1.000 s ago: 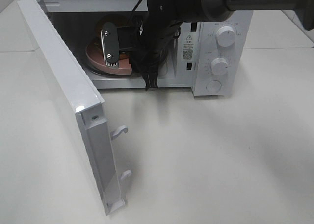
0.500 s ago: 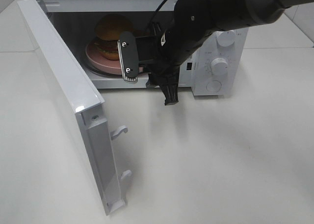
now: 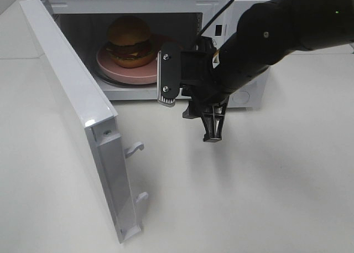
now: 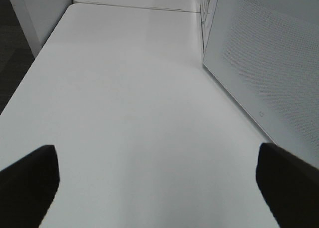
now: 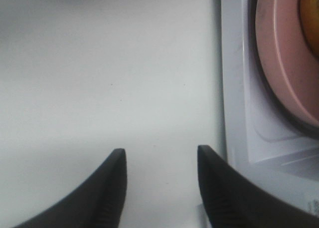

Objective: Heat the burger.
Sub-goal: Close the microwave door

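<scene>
The burger is sitting on the pink plate inside the microwave, toward the hinge side of the cavity, and nothing is touching it. The door is standing wide open, swung out over the surface in front of the microwave. The right gripper is hovering just outside the microwave's mouth, on the control-panel side. Its fingers are spread apart and holding nothing, with only bare surface showing between them. The left gripper is also gaping wide and empty. It seems to be waiting on the microwave's door side, facing what looks like the door's outer panel, though that view is too plain to be sure.

Judging from this, the loading is done and closing the door is coming next, with the dials to follow. The right arm is hiding those dials at present. The main risk is the door swinging shut while the right arm is hanging in front of the opening, so that the door's edge or its latch hooks are striking the fingers. A hard shove could be jolting the whole microwave and tipping the tall burger off its plate. A weak push could be leaving the latch unseated, so no heating would be starting.
</scene>
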Robot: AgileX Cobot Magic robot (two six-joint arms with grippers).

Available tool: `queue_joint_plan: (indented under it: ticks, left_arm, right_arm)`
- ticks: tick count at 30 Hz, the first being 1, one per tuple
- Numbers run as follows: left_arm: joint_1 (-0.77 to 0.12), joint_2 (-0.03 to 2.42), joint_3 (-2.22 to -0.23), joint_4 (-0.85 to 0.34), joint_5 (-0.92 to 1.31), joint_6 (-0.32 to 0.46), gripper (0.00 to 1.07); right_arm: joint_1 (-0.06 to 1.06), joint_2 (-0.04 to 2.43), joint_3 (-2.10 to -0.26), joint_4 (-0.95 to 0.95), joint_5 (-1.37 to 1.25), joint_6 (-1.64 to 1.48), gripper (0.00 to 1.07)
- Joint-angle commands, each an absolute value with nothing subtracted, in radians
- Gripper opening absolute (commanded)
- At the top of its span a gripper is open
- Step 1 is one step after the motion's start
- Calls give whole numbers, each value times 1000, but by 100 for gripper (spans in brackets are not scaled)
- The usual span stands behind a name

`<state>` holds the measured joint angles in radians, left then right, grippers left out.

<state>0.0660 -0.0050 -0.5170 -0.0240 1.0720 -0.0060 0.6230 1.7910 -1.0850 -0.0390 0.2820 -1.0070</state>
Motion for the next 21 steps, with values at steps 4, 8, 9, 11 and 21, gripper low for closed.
queue_joint_plan:
  ticks: [4,8,9,11,21]
  left_arm:
    - [68,-17,-515,-28,1071,-8,100]
    - [68,-17,-515,-28,1071,-8,100]
    - [68,-17,-515,-28,1071,-8,100]
    - [68,-17,-515,-28,1071,-8,100]
    - [68,-17,-515,-28,1071,-8,100]
  right_arm:
    - [622,1724,-1004,-11,268,-779,81]
    - [622,1659,-915,-11,269,-573,93]
    - [622,1659,-915,-11,269,-573,93]
    - [622,1612,-863,-12,270,-458,91]
    - [618,1456,-752,-12,359,-287,89]
